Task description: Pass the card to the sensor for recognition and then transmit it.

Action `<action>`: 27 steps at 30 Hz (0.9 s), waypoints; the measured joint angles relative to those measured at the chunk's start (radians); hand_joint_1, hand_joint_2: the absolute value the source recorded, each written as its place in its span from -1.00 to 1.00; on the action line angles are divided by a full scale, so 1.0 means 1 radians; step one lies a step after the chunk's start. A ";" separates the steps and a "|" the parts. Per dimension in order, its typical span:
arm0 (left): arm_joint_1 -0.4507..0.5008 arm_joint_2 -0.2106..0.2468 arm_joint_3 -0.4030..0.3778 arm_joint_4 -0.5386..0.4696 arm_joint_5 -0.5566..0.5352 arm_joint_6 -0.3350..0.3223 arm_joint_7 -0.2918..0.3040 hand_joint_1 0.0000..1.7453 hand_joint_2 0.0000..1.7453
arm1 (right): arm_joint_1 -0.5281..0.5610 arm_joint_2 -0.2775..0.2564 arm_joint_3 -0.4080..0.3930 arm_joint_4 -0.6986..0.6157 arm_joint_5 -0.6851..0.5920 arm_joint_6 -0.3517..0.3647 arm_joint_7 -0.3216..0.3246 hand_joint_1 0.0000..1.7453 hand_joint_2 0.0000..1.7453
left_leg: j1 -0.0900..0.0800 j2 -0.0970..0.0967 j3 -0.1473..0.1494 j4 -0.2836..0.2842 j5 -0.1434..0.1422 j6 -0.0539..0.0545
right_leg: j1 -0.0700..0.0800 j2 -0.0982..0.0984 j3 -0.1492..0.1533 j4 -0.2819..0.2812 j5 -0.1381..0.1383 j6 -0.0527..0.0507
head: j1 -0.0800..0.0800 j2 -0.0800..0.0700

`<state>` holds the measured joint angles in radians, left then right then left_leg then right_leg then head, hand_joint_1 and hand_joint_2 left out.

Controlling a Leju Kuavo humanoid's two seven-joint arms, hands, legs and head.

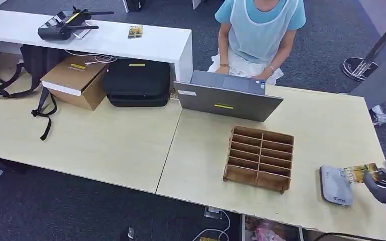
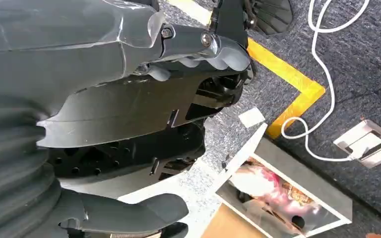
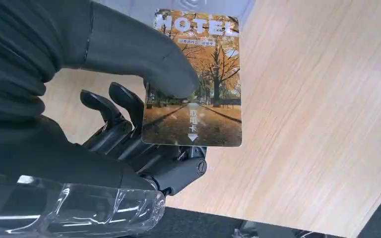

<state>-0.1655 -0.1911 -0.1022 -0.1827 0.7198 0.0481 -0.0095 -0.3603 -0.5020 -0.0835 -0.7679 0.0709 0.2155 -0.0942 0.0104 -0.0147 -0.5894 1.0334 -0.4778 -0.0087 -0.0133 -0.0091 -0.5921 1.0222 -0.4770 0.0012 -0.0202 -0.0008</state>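
Note:
A hotel card (image 1: 360, 172) printed with autumn trees is pinched in my right hand (image 1: 382, 183) at the table's right end. Its far edge reaches the grey flat sensor (image 1: 335, 185), which lies on the table just left of the hand. In the right wrist view the thumb (image 3: 129, 49) presses on the face of the card (image 3: 193, 79) and the dark fingers (image 3: 124, 129) back it from behind. The sensor (image 3: 198, 5) shows as a pale strip past the card's far end. My left hand (image 2: 129, 124) hangs beside the table over the floor, holding nothing.
A wooden slotted organizer (image 1: 260, 158) stands mid-table, left of the sensor. Behind it a person (image 1: 259, 30) sits at a grey laptop (image 1: 226, 100). A cardboard box (image 1: 75, 80) and black case (image 1: 137, 83) sit at the back left. Another card (image 1: 135, 31) lies on the white bench (image 1: 130, 42).

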 joint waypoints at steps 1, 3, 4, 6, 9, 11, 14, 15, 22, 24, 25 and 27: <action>0.000 0.000 0.000 0.000 0.000 0.000 0.000 -1.00 1.00 | 0.009 -0.001 -0.007 -0.005 0.001 0.001 0.001 1.00 1.00 | 0.000 0.000 0.000 0.000 0.000 0.000 | 0.000 0.000 0.000 0.000 0.000 0.000 | 0.000 0.000; 0.000 0.000 0.000 0.000 -0.001 0.000 0.000 -1.00 1.00 | 0.023 -0.004 -0.018 -0.015 0.003 0.003 0.005 1.00 1.00 | 0.000 0.000 0.000 0.000 0.000 0.000 | 0.000 0.000 0.000 0.000 0.000 0.000 | 0.000 0.000; 0.000 0.001 0.000 0.000 -0.002 0.000 0.000 -1.00 1.00 | 0.028 -0.004 -0.022 -0.018 0.007 0.003 0.006 1.00 1.00 | 0.000 0.000 0.000 0.000 0.000 0.000 | 0.000 0.000 0.000 0.000 0.000 0.000 | 0.000 0.000; -0.001 0.001 0.000 0.000 -0.002 0.000 0.000 -1.00 1.00 | 0.033 -0.005 -0.024 -0.019 0.011 0.004 0.009 1.00 1.00 | 0.000 0.001 0.000 0.000 0.000 0.000 | 0.000 0.001 0.000 0.000 0.000 0.000 | 0.000 0.000; -0.001 0.001 0.000 0.000 -0.002 0.000 0.000 -1.00 1.00 | 0.034 -0.005 -0.024 -0.017 0.033 0.004 0.010 1.00 1.00 | 0.000 0.000 0.000 0.000 0.000 0.000 | 0.000 0.000 0.000 0.000 0.000 0.000 | 0.000 0.000; -0.001 0.001 0.000 0.000 -0.002 0.000 0.000 -1.00 1.00 | 0.033 -0.004 -0.022 -0.013 0.046 0.003 0.010 1.00 1.00 | 0.000 0.000 0.000 0.000 0.000 0.000 | 0.000 0.000 0.000 0.000 0.000 0.000 | 0.000 0.000; -0.001 0.001 0.000 0.000 -0.001 0.000 0.000 -1.00 1.00 | 0.028 0.002 -0.019 -0.003 0.064 0.000 0.007 1.00 1.00 | 0.000 0.000 0.000 0.000 0.000 0.000 | 0.000 0.000 0.000 0.000 0.000 0.000 | 0.000 0.000; -0.001 0.001 0.000 0.000 0.000 0.000 0.000 -1.00 1.00 | 0.025 0.005 -0.018 0.002 0.068 -0.001 0.006 1.00 1.00 | 0.000 0.000 0.000 0.000 0.000 0.000 | 0.000 0.000 0.000 0.000 0.000 0.000 | 0.000 0.000; -0.001 0.000 0.000 0.000 0.004 0.000 0.000 -1.00 1.00 | 0.008 0.025 0.006 0.035 0.107 -0.021 0.004 1.00 1.00 | 0.000 0.000 0.000 0.000 0.000 0.000 | 0.000 0.000 0.000 0.000 0.000 0.000 | 0.000 0.000; -0.001 -0.001 0.000 0.000 0.006 0.000 0.000 -1.00 1.00 | 0.000 0.031 0.017 0.045 0.129 -0.037 0.007 1.00 1.00 | 0.000 0.001 0.000 0.000 0.000 0.000 | 0.000 0.000 0.000 0.000 0.000 0.000 | 0.000 0.000; -0.001 -0.001 0.000 0.000 0.008 0.000 0.000 -1.00 1.00 | -0.006 0.034 0.023 0.050 0.141 -0.048 0.008 1.00 1.00 | 0.000 0.001 0.000 0.000 0.000 0.000 | 0.000 0.000 0.000 0.000 0.000 0.000 | 0.000 0.000; -0.001 -0.002 0.000 0.000 0.009 0.000 0.000 -1.00 1.00 | -0.018 0.039 0.037 0.065 0.167 -0.072 0.012 1.00 1.00 | 0.000 0.001 0.000 0.000 0.000 0.000 | 0.000 0.000 0.000 0.000 0.000 0.000 | 0.000 0.000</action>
<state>-0.1664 -0.1926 -0.1022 -0.1827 0.7290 0.0481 -0.0095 -0.3787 -0.4627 -0.0469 -0.7031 0.2380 0.1435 -0.0824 0.0104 -0.0140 -0.5894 1.0333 -0.4776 -0.0088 -0.0133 -0.0087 -0.5918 1.0225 -0.4770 0.0011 -0.0202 -0.0008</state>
